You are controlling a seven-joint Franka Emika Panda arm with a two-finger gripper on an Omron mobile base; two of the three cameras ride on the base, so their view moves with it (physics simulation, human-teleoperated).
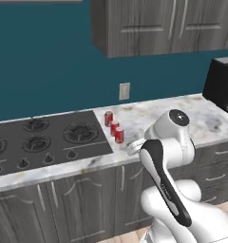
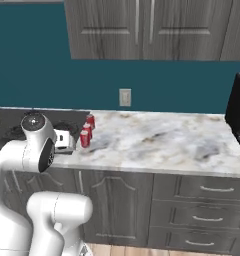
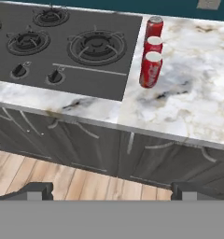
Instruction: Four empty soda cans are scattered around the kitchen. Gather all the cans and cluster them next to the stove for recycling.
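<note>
Three soda cans (image 3: 150, 70) on marble counter (image 3: 193, 107)

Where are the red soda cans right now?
Three soda cans stand upright in a row on the marble counter, just beside the stove's right edge.

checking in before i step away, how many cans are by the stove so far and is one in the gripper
Done: three red soda cans stand upright in a row on the marble counter, right beside the stove. In hand: nothing; the gripper is open and empty, back from the counter edge. Left: a fourth can has to be found and set with them.
</note>
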